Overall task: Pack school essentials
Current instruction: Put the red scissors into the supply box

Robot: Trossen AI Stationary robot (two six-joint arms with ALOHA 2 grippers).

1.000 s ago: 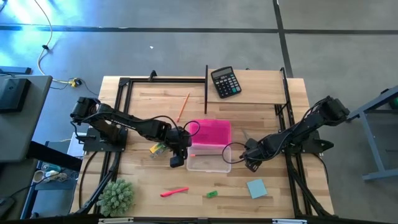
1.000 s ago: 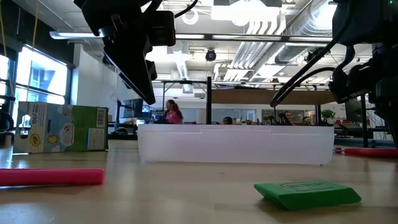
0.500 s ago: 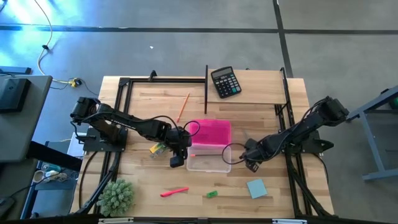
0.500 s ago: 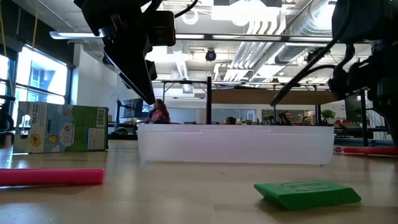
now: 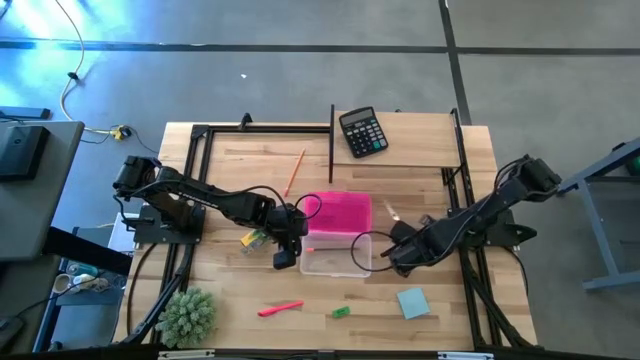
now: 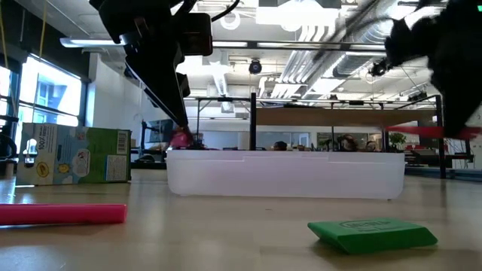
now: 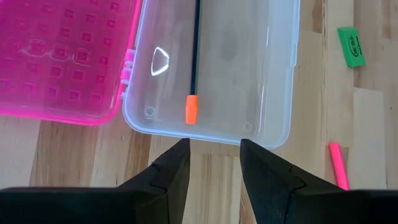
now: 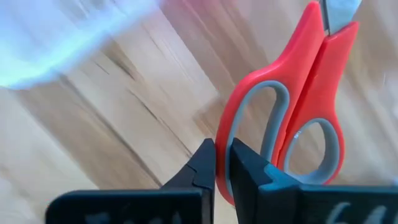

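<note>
Right gripper (image 8: 222,163): we see it clenched on a handle loop of the red-handled scissors (image 8: 292,118), lifted just right of the clear case (image 5: 335,258).
Left gripper (image 7: 211,163): released, hovering at the case's left edge.
Pencil (image 7: 194,59): inside the case.
Marker (image 5: 280,309), green piece (image 5: 341,312), notepad (image 5: 412,302): near table edge.

Both arms are dark, near-black, jointed in chunky segments, each rising from a black base plate beside the black rail frame (image 5: 200,135). Thin black cables loop off each forearm. The left gripper (image 7: 210,163) has two matte black, wedge-shaped fingers; the right gripper (image 8: 222,163) has the same matte black fingers.
</note>
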